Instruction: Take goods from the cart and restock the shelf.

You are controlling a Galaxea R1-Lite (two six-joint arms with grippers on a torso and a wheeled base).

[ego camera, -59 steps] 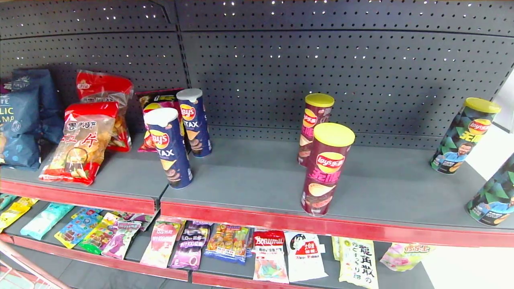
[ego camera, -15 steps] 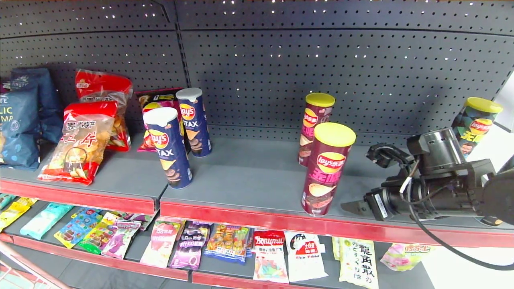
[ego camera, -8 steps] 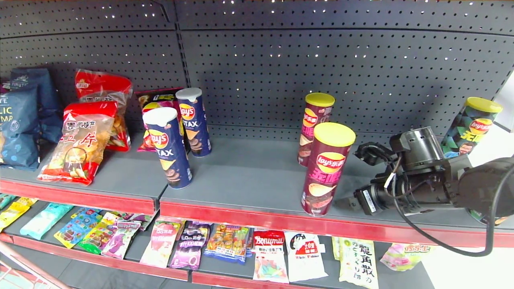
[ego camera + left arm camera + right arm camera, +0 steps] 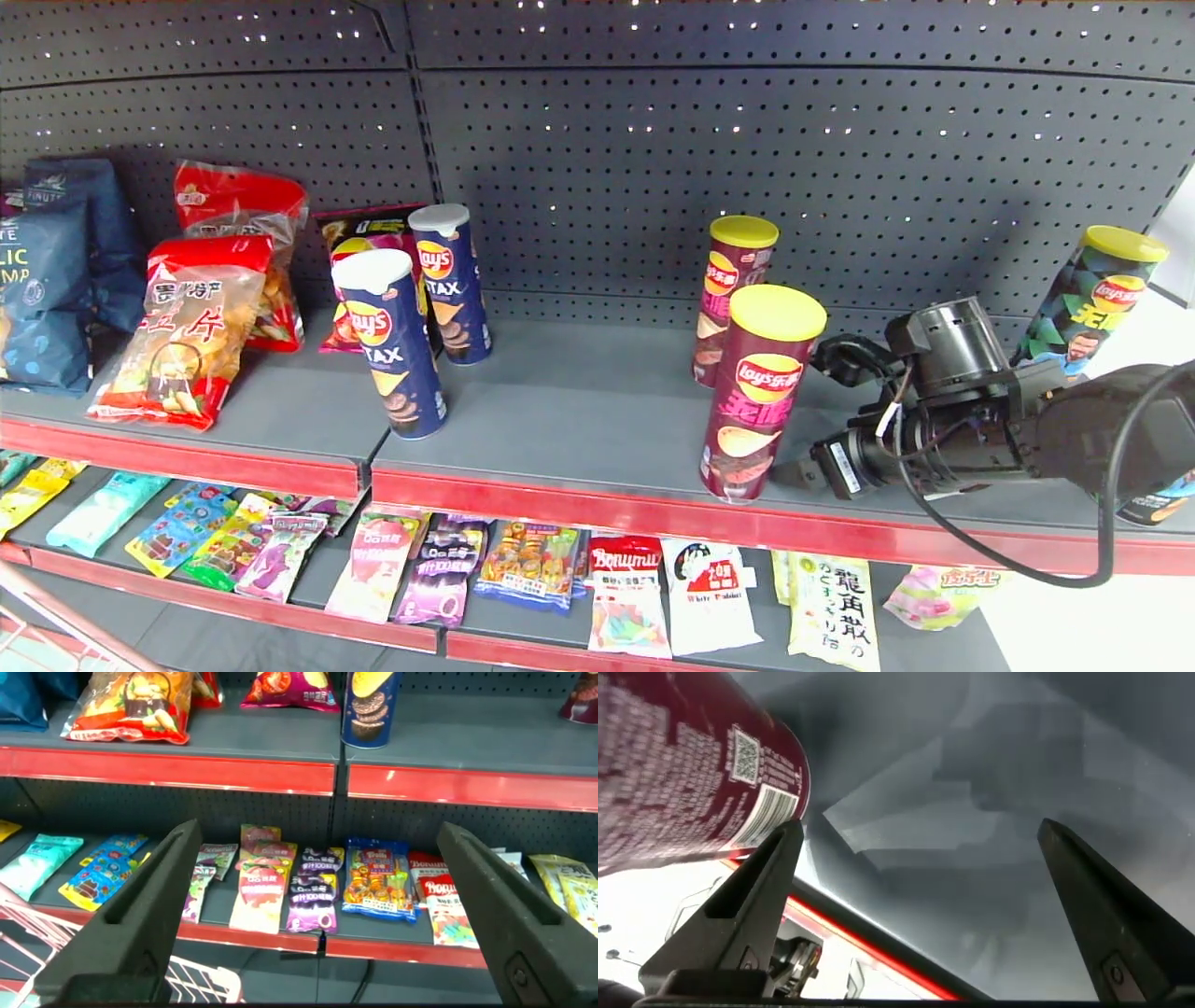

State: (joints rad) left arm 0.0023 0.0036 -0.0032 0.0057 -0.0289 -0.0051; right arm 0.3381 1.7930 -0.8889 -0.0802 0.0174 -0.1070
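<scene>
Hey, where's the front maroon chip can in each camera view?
Head view: the front maroon can stands by the red shelf edge, left of the right gripper.
Left wrist view: probably the maroon sliver at the frame's edge, above that red edge.
Right wrist view: its side, close beside one finger.
Shared landmark: the red shelf edge.

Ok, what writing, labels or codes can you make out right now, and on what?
Front maroon can: legible round brand logo over large characters.
Its back, in the right wrist view: square code, barcode, fine print too small to read.
Front blue can: legible round logo over a bold word.
Red snack bag: large legible characters.
Lower-shelf packets: mixed print, mostly too small to read.
</scene>
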